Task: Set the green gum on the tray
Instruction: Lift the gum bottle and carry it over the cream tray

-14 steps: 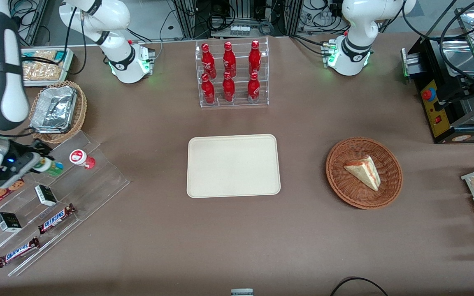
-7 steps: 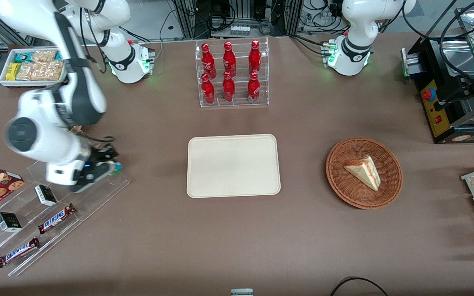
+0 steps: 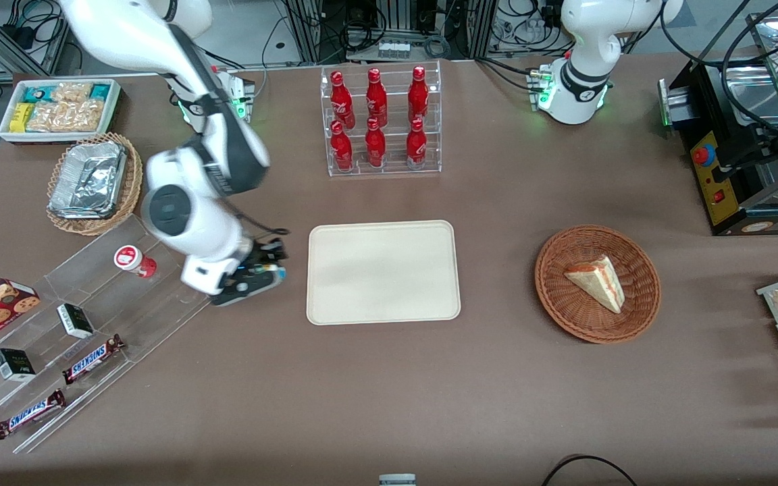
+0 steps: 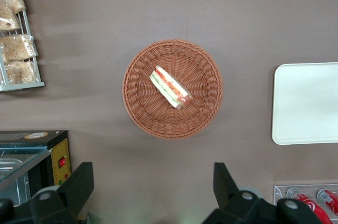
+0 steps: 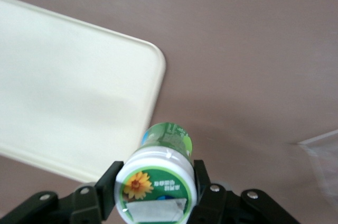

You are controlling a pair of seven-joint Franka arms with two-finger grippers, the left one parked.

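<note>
Moved: since the earlier front pictures the right arm has swung away from the clear stepped rack (image 3: 92,317) toward the middle of the table, carrying the green gum (image 5: 158,182) with it.
Gripper: the gripper (image 3: 254,275) now hangs just beside the tray (image 3: 383,271), at the tray's edge toward the working arm's end of the table, not yet over it.
Grip: the fingers are closed on the canister's white lid end, one finger (image 5: 108,189) pressed to each side, so the canister hangs upright with its green body pointing away from the wrist.
Green gum: in the front view it shows only as a small pale and green patch (image 3: 269,271) at the fingertips; it appears to be held clear of the table, though its height is hard to judge.
Tray: bare, cream, nothing on it; its rounded corner (image 5: 153,60) sits close ahead of the canister.
Left on the rack: the red-lidded canister (image 3: 134,260) rests where it was.
Meaning: pick-up looks done and the carry mostly done; what remains, I judge, is a short travel over the rim, a lowering and a release.
</note>
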